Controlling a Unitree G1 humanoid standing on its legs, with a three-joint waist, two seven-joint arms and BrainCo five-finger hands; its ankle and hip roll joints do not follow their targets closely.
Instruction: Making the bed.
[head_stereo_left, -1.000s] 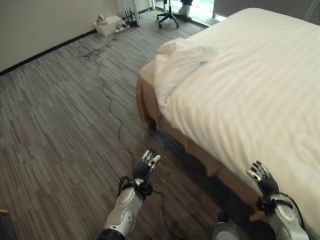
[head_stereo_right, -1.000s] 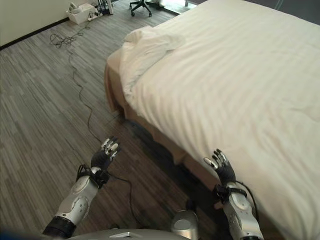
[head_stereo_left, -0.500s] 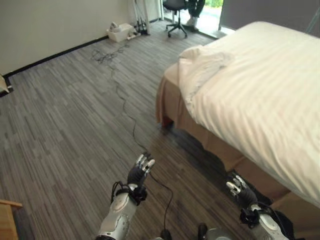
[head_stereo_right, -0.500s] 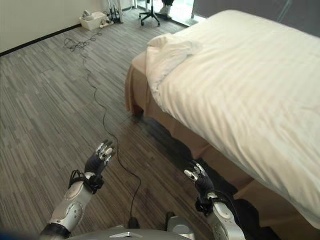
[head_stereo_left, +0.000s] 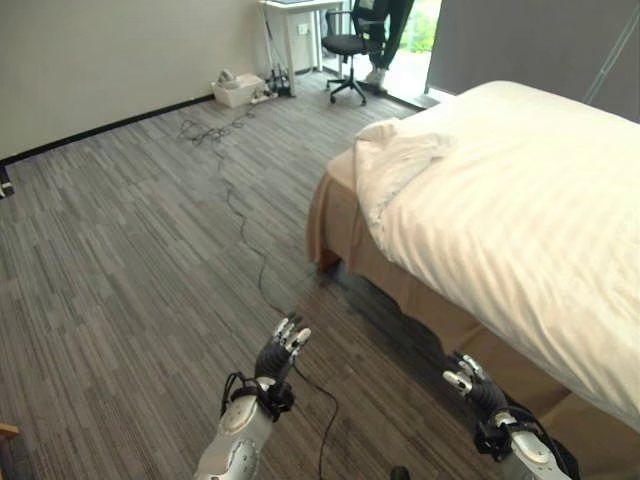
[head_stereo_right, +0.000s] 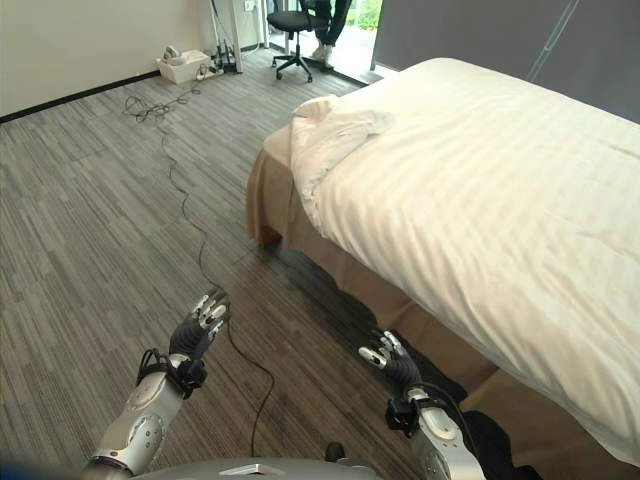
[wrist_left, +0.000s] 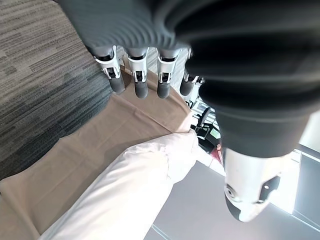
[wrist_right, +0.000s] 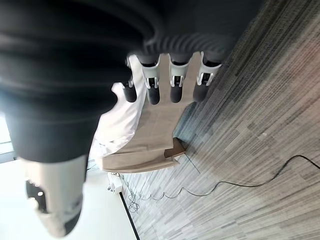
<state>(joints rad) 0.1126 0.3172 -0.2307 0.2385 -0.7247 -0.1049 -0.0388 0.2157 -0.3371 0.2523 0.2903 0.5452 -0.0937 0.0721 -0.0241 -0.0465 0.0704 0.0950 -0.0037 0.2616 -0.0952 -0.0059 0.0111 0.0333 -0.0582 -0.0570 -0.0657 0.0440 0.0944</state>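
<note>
Hovering hands: left hand (head_stereo_left: 277, 353) and right hand (head_stereo_left: 473, 388), fingers straight, spread, empty
Bed (head_stereo_left: 520, 210): white duvet (head_stereo_left: 400, 155) bunched at corner

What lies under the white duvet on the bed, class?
Under the white duvet, a tan bed skirt hangs along the side and at the corner, down toward the floor. The mattress and any sheet are hidden by the duvet, which is bunched at the corner.
</note>
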